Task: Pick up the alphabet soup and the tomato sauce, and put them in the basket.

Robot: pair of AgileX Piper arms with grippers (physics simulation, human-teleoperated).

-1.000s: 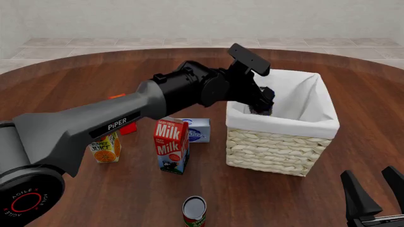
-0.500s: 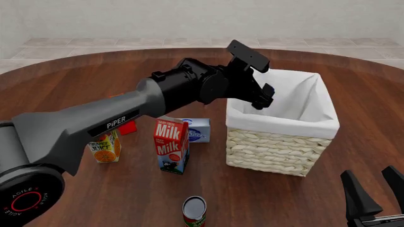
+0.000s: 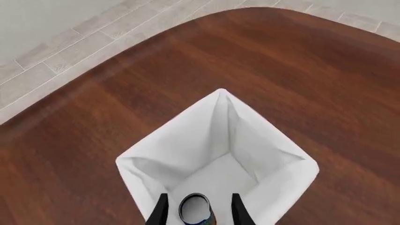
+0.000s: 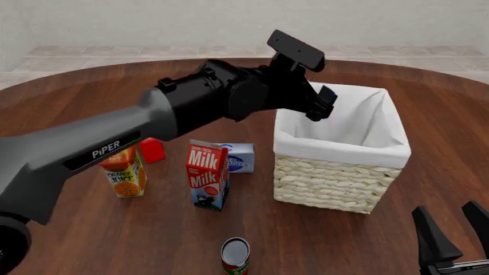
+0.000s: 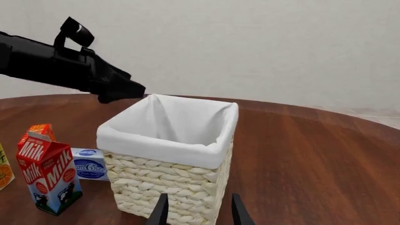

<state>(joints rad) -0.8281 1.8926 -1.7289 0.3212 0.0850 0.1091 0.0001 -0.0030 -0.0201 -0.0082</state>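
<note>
Resting inside the basket [image 3: 284, 176], the alphabet soup [image 3: 195, 210] is delivered, while the tomato sauce [image 4: 235, 255] waits on the counter [image 4: 114, 235]; both arms' jaws gape, released.

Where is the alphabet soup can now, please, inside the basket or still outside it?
Inside: the left wrist view shows the alphabet soup standing on the white lining within the basket.

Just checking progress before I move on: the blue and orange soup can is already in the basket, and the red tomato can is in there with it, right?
Not quite. The front view shows the red tomato can on the table in front of the basket. The left wrist view shows only the soup can inside.
</note>
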